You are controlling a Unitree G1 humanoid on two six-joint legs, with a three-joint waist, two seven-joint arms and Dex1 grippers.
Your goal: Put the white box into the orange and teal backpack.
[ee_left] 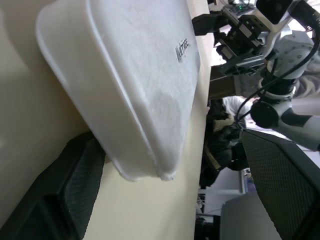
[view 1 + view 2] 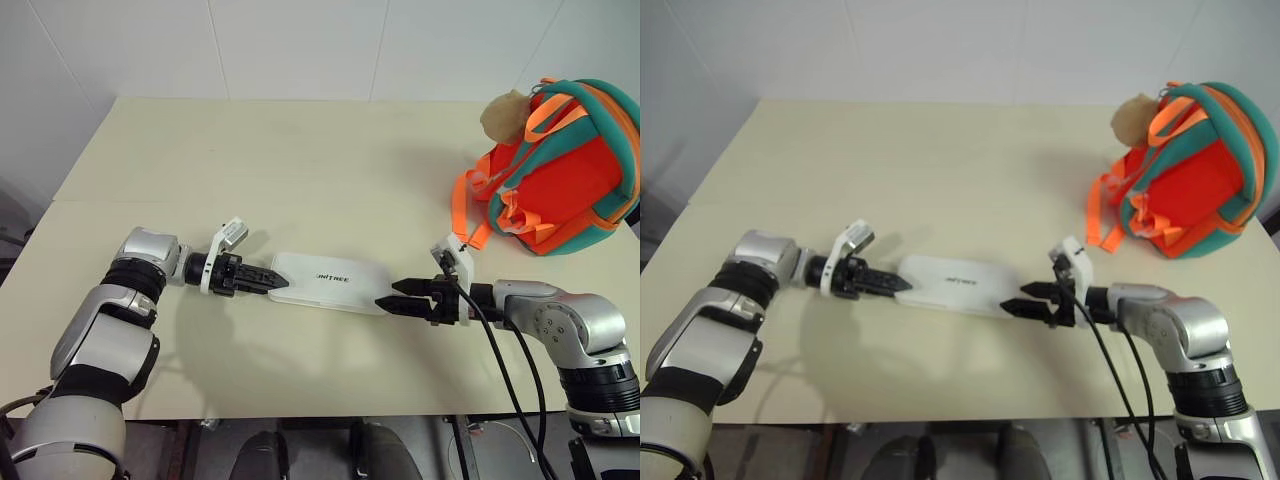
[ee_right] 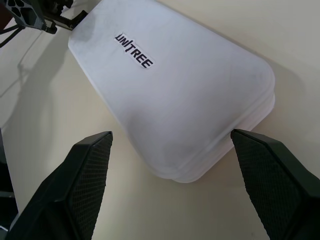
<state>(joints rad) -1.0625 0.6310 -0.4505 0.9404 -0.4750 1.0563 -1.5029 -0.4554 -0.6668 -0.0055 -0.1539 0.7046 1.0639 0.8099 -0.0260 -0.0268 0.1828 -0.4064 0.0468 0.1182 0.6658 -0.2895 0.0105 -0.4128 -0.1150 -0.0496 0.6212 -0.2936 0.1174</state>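
White box [image 2: 328,282] lies flat near the front of the cream table [image 2: 250,160], caught between two arms. At its left end the left gripper [image 2: 268,281] stands spread, fingertips at the short edge; at the right end the right gripper [image 2: 392,293] is spread too, already around the case's end — neither pinching it. Far right sits the orange and teal backpack [image 2: 560,170], well apart. Risk, by the look of it: uneven squeezing from the ends could skid or tip the slick case.
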